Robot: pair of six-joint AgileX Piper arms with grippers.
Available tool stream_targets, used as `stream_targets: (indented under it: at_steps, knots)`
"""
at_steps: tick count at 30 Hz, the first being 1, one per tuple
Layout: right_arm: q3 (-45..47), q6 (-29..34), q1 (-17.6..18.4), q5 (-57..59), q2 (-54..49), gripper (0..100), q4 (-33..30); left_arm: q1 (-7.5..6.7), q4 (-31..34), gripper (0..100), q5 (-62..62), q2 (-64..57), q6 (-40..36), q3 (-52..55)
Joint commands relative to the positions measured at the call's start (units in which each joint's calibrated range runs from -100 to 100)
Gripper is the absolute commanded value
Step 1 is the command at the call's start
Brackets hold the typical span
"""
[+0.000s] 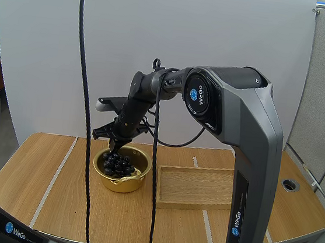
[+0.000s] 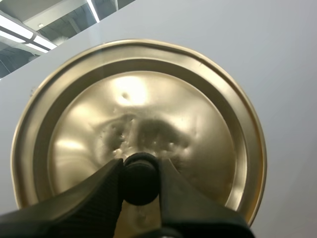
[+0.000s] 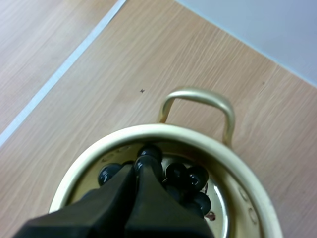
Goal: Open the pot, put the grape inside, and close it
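Right wrist view: my right gripper [image 3: 141, 163] reaches down at a slant into the open pot [image 3: 148, 130]. Its fingers are nearly closed, the tips pinching the top of the bunch of grapes [image 3: 185, 181], which sits inside the pot. My left gripper [image 2: 140, 166] clamps the knob [image 2: 140, 186] of the lid [image 2: 148, 99], held aloft and facing its camera. I judge that closing falls to the left arm once the right lifts clear.

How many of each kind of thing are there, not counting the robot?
pot: 1
lid: 1
bunch of grapes: 1
tray: 1
Total: 4
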Motion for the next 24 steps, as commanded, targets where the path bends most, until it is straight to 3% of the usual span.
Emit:
stream_targets:
  at_steps: [1, 9, 24]
  knots:
    - [-0.8, 0.1, 0.0, -1.0, -2.0, 0, -3.1, -0.18, 0.2, 0, -2.0, -0.5, -0.1, -0.4]
    - [-0.8, 4.2, 0.0, 1.9, -0.4, 0, -10.2, -0.18, 0.2, 0, -2.0, -0.5, -0.1, -0.4]
    - [4.7, 4.2, 0.0, -0.5, 0.8, 0, -8.3, -0.18, 0.2, 0, -2.0, -0.5, -0.1, -0.4]
